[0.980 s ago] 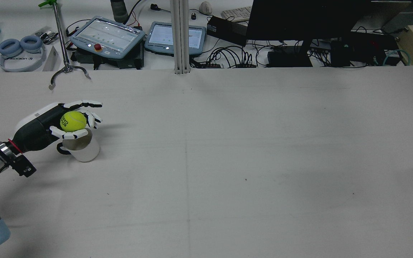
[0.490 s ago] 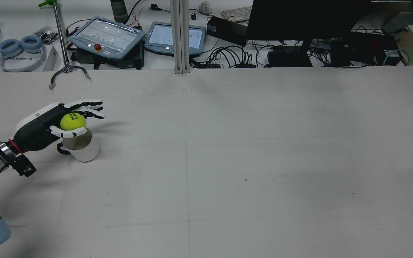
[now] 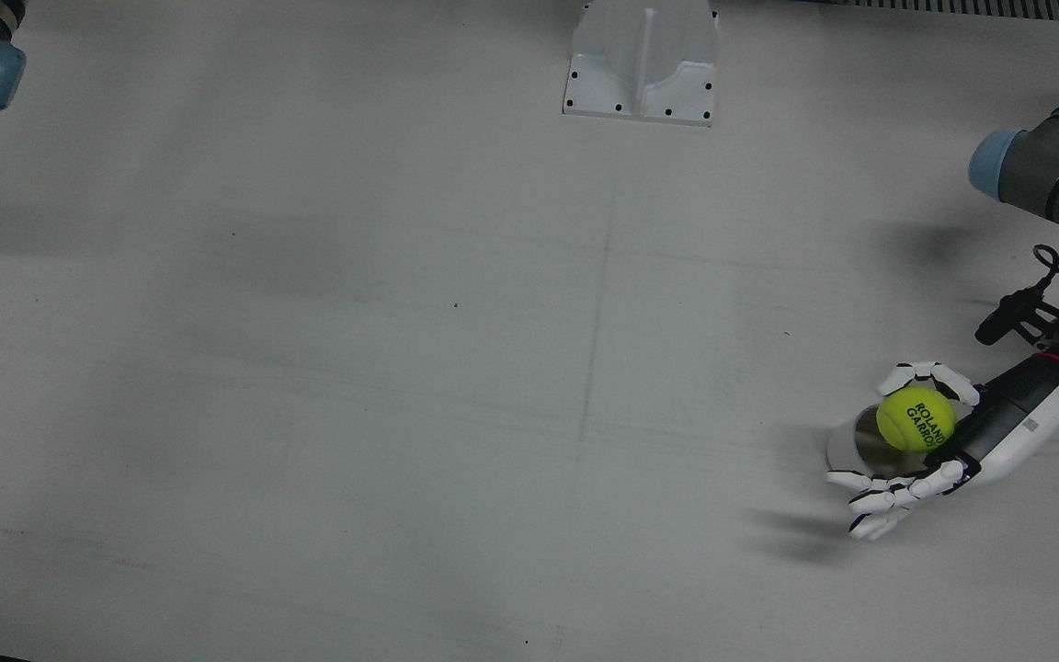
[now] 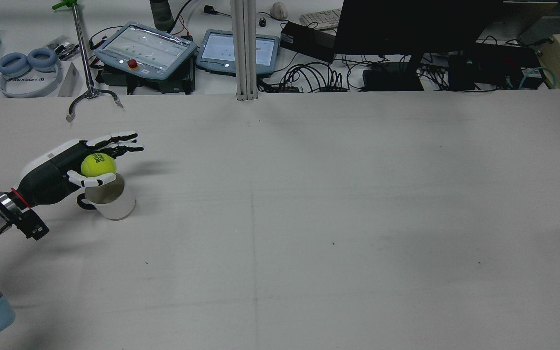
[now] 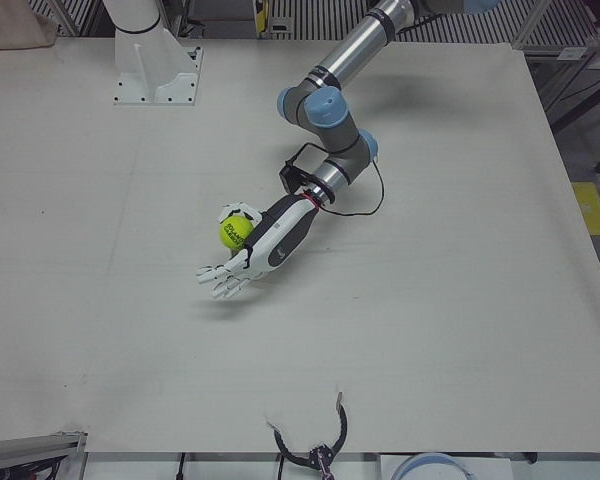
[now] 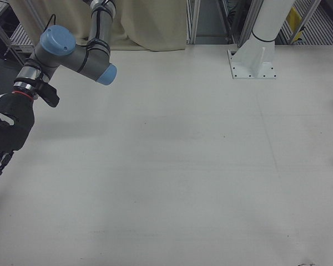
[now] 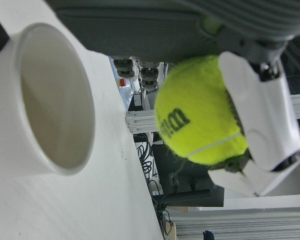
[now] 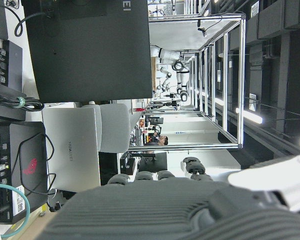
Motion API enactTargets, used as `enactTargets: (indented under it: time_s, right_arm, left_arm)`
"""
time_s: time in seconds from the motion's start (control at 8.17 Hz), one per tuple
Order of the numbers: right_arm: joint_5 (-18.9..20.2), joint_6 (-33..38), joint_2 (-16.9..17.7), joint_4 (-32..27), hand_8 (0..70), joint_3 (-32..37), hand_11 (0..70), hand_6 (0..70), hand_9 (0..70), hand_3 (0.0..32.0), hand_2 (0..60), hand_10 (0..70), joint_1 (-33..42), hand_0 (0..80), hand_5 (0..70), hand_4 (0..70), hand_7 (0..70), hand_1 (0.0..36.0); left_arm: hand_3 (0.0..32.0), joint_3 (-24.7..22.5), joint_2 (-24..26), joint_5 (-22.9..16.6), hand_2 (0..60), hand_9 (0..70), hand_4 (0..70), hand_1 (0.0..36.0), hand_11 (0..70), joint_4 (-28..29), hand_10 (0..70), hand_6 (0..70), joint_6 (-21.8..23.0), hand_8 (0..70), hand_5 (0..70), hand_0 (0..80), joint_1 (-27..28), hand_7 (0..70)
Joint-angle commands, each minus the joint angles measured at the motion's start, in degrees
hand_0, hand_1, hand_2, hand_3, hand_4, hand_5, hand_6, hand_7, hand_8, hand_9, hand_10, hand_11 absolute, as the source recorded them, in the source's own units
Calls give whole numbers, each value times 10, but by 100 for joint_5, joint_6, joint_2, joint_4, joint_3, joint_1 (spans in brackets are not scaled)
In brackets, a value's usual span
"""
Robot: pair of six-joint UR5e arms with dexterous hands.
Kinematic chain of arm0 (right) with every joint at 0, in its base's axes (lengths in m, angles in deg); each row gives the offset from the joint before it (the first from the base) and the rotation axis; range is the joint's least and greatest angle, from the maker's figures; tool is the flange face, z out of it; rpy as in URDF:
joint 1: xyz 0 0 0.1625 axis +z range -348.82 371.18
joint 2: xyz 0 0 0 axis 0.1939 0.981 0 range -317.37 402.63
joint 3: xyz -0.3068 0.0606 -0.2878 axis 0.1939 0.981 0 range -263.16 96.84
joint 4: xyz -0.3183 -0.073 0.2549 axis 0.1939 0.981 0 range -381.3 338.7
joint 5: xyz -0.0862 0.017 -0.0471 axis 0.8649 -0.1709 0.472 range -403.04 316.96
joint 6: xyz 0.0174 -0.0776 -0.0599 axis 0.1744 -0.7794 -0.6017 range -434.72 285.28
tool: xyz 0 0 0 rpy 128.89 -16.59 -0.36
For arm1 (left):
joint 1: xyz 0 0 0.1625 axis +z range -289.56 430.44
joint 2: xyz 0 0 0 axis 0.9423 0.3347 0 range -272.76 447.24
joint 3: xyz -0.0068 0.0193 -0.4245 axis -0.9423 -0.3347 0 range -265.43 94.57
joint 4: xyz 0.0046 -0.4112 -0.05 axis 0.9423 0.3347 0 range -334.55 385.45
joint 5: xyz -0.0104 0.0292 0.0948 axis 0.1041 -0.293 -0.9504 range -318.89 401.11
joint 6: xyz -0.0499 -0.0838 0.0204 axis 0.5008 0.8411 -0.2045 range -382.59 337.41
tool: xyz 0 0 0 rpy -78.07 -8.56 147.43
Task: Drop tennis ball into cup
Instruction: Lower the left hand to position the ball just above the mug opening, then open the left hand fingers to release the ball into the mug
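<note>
Tennis ball (image 4: pixel 98 165) over cup (image 4: pixel 110 197), left hand (image 4: pixel 73 163) spread, bare white table (image 4: pixel 309 204)

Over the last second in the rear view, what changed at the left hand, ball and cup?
The left hand spread its long fingers away from the tennis ball, which sank slightly toward the cup but still rests against the palm. Cup and arm stayed put.

The left hand (image 4: pixel 93 163), fingers spread, apparently cradles the tennis ball (image 4: pixel 98 165) above the cup (image 4: pixel 111 200).
</note>
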Motion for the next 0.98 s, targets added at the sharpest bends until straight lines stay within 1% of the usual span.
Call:
enactTargets:
  time_s: [0.0, 0.12, 0.24, 0.49, 0.61, 0.73, 0.86]
  right_arm:
    - [0, 0, 1, 0, 0, 8, 0, 0, 0, 0, 0, 0, 0, 0, 0, 0, 0, 0]
    - [0, 0, 1, 9, 0, 8, 0, 0, 0, 0, 0, 0, 0, 0, 0, 0, 0, 0]
    - [0, 0, 1, 0, 0, 8, 0, 0, 0, 0, 0, 0, 0, 0, 0, 0, 0, 0]
    - [0, 0, 1, 0, 0, 0, 0, 0, 0, 0, 0, 0, 0, 0, 0, 0, 0, 0]
    - [0, -9, 1, 0, 0, 0, 0, 0, 0, 0, 0, 0, 0, 0, 0, 0, 0, 0]
    - [0, -9, 1, 0, 0, 0, 0, 0, 0, 0, 0, 0, 0, 0, 0, 0, 0, 0]
    - [0, 0, 1, 0, 0, 8, 0, 0, 0, 0, 0, 0, 0, 0, 0, 0, 0, 0]
  left_arm:
    - [0, 26, -8, 9, 426, 58, 156, 145, 67, -1, 40, 286, -43, 85, 83, 410, 6, 123]
    - [0, 44, -17, 9, 368, 54, 149, 112, 54, -1, 34, 263, -34, 77, 70, 373, -3, 118]
    - [0, 44, -26, 9, 359, 47, 148, 91, 45, -1, 28, 362, -34, 94, 84, 337, -3, 95]
    - [0, 9, -26, 9, 336, 45, 149, 89, 37, -1, 23, 264, 10, 72, 63, 312, -81, 106]
    - [0, -104, -26, -35, 359, 38, 143, 89, 31, -1, 19, 315, 53, 79, 74, 307, -395, 88]
    - [0, -227, -35, -244, 370, 38, 141, 95, 30, -45, 18, 294, 115, 75, 71, 310, -1016, 92]
    - [0, -185, -17, -847, 390, 38, 146, 100, 25, -176, 14, 316, 237, 79, 75, 320, -1840, 95]
